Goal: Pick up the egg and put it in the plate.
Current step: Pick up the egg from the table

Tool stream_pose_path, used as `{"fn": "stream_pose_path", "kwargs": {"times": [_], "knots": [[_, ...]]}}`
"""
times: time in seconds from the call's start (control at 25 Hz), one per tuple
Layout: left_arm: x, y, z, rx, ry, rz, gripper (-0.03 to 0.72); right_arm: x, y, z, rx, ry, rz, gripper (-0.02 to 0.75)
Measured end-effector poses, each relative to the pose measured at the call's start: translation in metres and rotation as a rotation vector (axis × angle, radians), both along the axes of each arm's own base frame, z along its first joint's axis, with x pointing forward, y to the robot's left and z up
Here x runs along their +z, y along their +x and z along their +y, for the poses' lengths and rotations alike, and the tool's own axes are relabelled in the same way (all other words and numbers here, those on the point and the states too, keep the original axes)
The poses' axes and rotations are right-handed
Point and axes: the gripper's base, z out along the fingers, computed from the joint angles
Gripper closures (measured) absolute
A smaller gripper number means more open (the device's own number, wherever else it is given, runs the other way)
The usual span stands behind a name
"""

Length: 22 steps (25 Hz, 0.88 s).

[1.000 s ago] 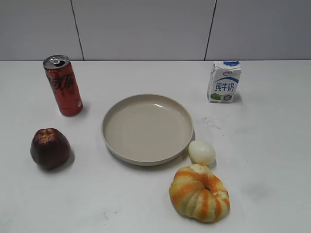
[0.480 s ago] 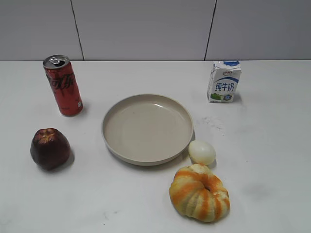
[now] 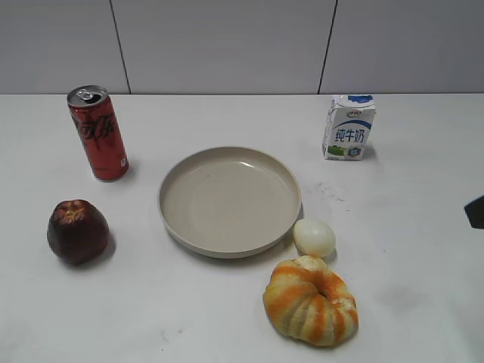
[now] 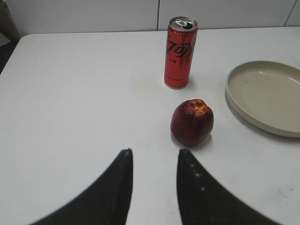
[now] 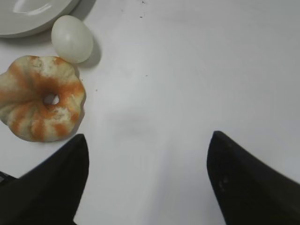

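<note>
The right gripper hangs wide open and empty above bare white table; the left gripper, narrowly parted, holds nothing. The smooth pale egg lies just beside the beige plate, near a ridged orange-and-cream bun. Around them stand a red Coca-Cola can, a milk carton printed 纯牛奶, and a dark red apple.
</note>
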Motion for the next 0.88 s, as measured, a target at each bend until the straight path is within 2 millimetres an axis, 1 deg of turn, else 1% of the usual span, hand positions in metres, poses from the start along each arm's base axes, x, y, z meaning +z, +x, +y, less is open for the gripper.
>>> {"fn": "stream_pose_path", "kwargs": {"times": [0.08,0.16,0.28,0.4,0.52,0.64,0.76,0.88], "knots": [[0.0,0.0,0.0,0.0,0.0,0.0,0.452,-0.002,0.022,0.009,0.041,-0.009,0.03,0.146],[0.0,0.0,0.0,0.0,0.0,0.0,0.452,-0.004,0.042,0.023,0.087,-0.013,0.054,0.146],[0.0,0.0,0.0,0.0,0.0,0.0,0.452,-0.013,0.07,0.053,0.184,-0.032,0.089,0.145],[0.0,0.0,0.0,0.0,0.0,0.0,0.452,-0.028,0.088,0.087,0.278,-0.05,0.132,0.145],[0.0,0.0,0.0,0.0,0.0,0.0,0.452,-0.047,0.1,0.115,0.329,-0.064,0.183,0.145],[0.0,0.0,0.0,0.0,0.0,0.0,0.452,-0.067,0.109,0.133,0.353,-0.086,0.231,0.145],[0.0,0.0,0.0,0.0,0.0,0.0,0.452,-0.086,0.115,0.143,0.351,-0.1,0.281,0.146],[0.0,0.0,0.0,0.0,0.0,0.0,0.452,-0.109,0.118,0.146,0.348,-0.121,0.338,0.146]]}}
